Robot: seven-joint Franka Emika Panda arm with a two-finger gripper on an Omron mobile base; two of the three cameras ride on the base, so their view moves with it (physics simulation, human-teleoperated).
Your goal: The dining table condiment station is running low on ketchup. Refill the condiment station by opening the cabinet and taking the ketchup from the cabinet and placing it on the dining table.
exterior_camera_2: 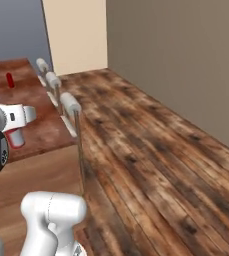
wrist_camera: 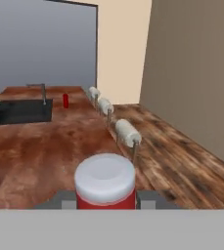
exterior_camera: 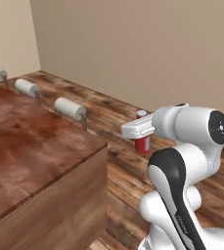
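My gripper is shut on the ketchup, a small red bottle with a white cap that stands upright between the two fingers. In the left base view the ketchup hangs under the gripper, above the floor just right of the near corner of the dining table. From the right base view the ketchup shows against the edge of the dining table, below the gripper. The dark reddish-brown top of the dining table stretches ahead in the hand view. The cabinet is out of view.
A black sink with a faucet is set in the far part of the table, and an all-red bottle stands beside it. Three white-cushioned stools line the table's right side. Wood floor runs to the beige wall.
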